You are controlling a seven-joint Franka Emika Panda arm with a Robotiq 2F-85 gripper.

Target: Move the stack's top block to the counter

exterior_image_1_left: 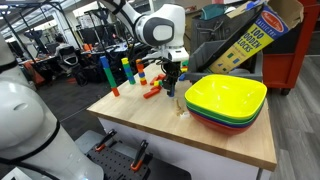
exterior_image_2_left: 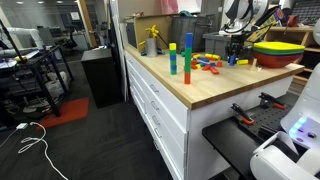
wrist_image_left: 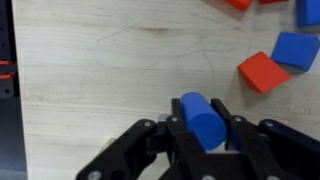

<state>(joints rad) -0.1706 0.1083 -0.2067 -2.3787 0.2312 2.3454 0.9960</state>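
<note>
In the wrist view my gripper [wrist_image_left: 206, 126] is shut on a blue cylinder block [wrist_image_left: 199, 110], which stands between the two black fingers over the light wooden counter [wrist_image_left: 90, 70]. In both exterior views the gripper [exterior_image_1_left: 172, 82] [exterior_image_2_left: 236, 52] hangs low over the counter [exterior_image_1_left: 150, 118] [exterior_image_2_left: 215, 85], next to the bowls. Tall block stacks stand on the counter: a blue and green one [exterior_image_1_left: 105, 70] [exterior_image_2_left: 187, 58] and a shorter one [exterior_image_1_left: 126, 68] [exterior_image_2_left: 172, 60].
Loose red [wrist_image_left: 263, 70] and blue [wrist_image_left: 296, 48] blocks lie on the counter near the gripper. Stacked yellow, green and red bowls [exterior_image_1_left: 226, 102] [exterior_image_2_left: 278, 49] sit at one end. A white robot body [exterior_image_1_left: 25, 125] stands close by.
</note>
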